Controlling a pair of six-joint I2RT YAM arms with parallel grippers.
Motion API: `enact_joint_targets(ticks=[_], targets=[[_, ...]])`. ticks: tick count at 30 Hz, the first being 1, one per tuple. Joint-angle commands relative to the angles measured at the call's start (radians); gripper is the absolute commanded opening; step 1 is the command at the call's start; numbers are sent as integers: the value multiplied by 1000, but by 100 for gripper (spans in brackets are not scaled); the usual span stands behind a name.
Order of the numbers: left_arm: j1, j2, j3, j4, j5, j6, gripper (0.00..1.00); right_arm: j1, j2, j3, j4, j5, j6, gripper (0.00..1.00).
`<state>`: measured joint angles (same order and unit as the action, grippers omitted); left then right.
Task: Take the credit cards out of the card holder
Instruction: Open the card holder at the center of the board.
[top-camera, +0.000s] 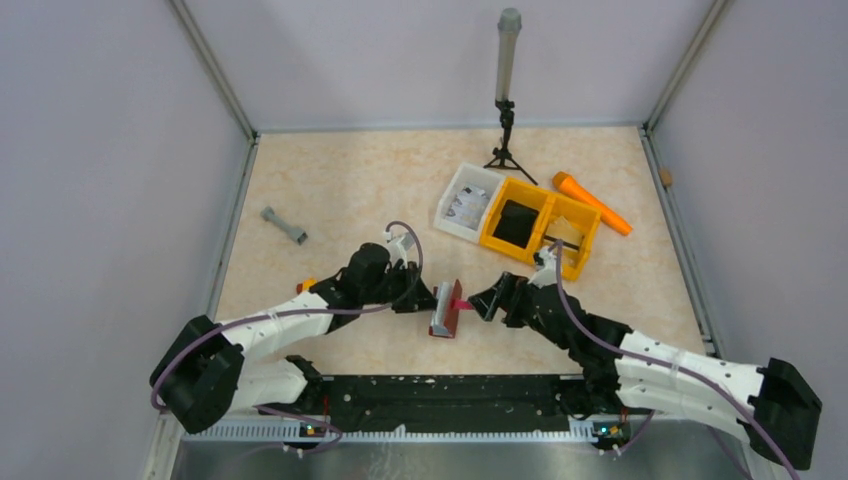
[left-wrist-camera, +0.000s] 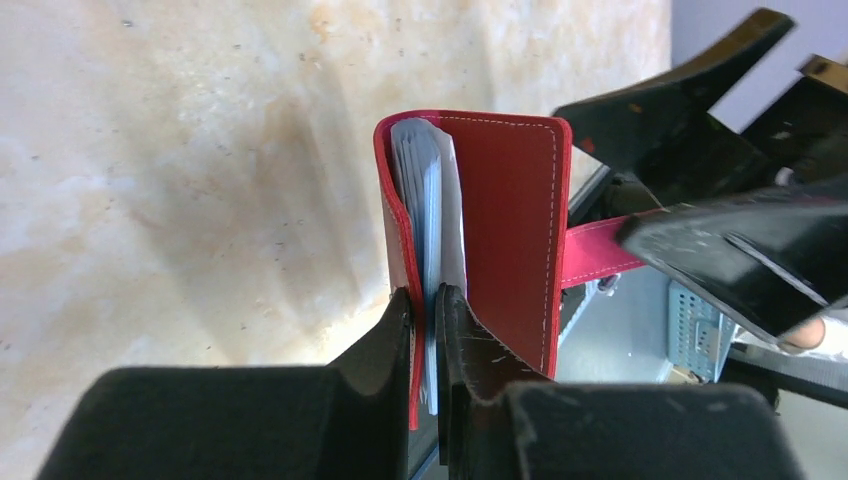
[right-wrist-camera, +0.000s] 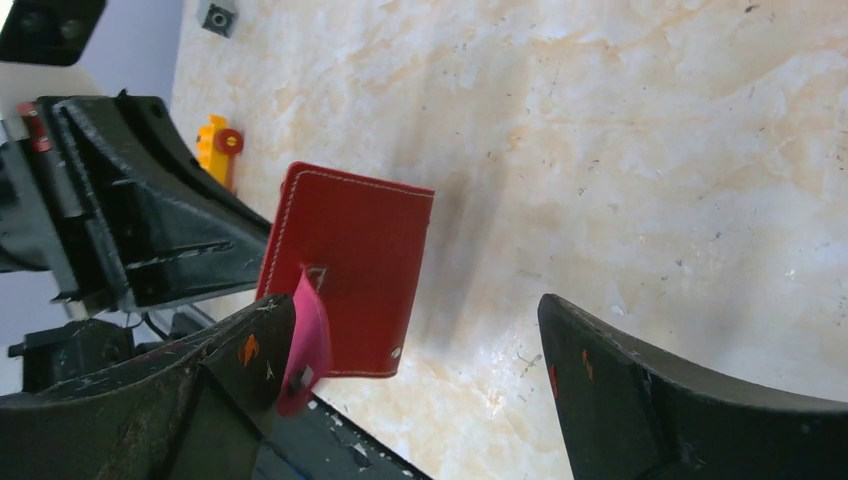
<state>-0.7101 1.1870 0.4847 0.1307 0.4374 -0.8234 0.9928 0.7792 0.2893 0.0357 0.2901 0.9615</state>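
Jaws, left gripper (left-wrist-camera: 425, 300): clenched on one leaf of the small flat dark red leather-like folding card holder (right-wrist-camera: 350, 250), with the pale whitish-grey credit cards (left-wrist-camera: 425, 190) pinched against that leaf. The second leaf stood outside the grip, just beside one finger.

Jaws, right gripper (right-wrist-camera: 418, 302): released and spread wide. The narrow pink-red snap tab (right-wrist-camera: 312, 335) lay against one finger, not pinched.

Counts:
- Card holder: one.
- Snap tab: one.
- Credit cards: a thin stack, all inside the holder. Only the edges showed, so the number could not be told.
- Grippers: two.

Location: the card holder was between the two grippers, near the front middle of the beige marbled table (top-camera: 350, 190). Whether it touched the surface could not be told.

Orientation: the card holder stood on edge. From the top camera its long axis ran roughly near-to-far, slightly tilted. The card edges faced the left arm and the red outer face was toward the right arm. The tab pointed sideways at the right gripper.

Elsewhere on the table:
- One yellow-orange divided plastic bin (top-camera: 588, 240), touching one white rectangular tray (top-camera: 480, 172).
- One orange tapered stick (top-camera: 592, 203), just beyond the bin.
- One grey dumbbell-shaped piece (top-camera: 284, 226), far left.
- One black tripod carrying a grey cylinder (top-camera: 508, 55), at the back.
- One small yellow-and-red piece (right-wrist-camera: 220, 148), by the left arm.
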Motion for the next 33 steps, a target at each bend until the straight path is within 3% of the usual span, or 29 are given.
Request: enact_joint_targets(ticks=[1,8,14,21,27,33], targets=[[-11,-30,76,-120,-95,43,0,8,-55,33,-63,-17,-53,94],[-22,-18,123,-226,-178,33,0,122,73,143,-51,35,-88,95],[-26,-13,137,-244,-218,-2,0,206,268,309,-150,150,-86,96],[-32,-8,138,-242,-250,-51,0,234,434,393,-130,172,-94,97],[-34,8,140,-226,-239,-61,0,234,533,409,-97,172,-135,97],[-37,27,140,-213,-232,-63,0,233,529,365,25,90,-162,97]])
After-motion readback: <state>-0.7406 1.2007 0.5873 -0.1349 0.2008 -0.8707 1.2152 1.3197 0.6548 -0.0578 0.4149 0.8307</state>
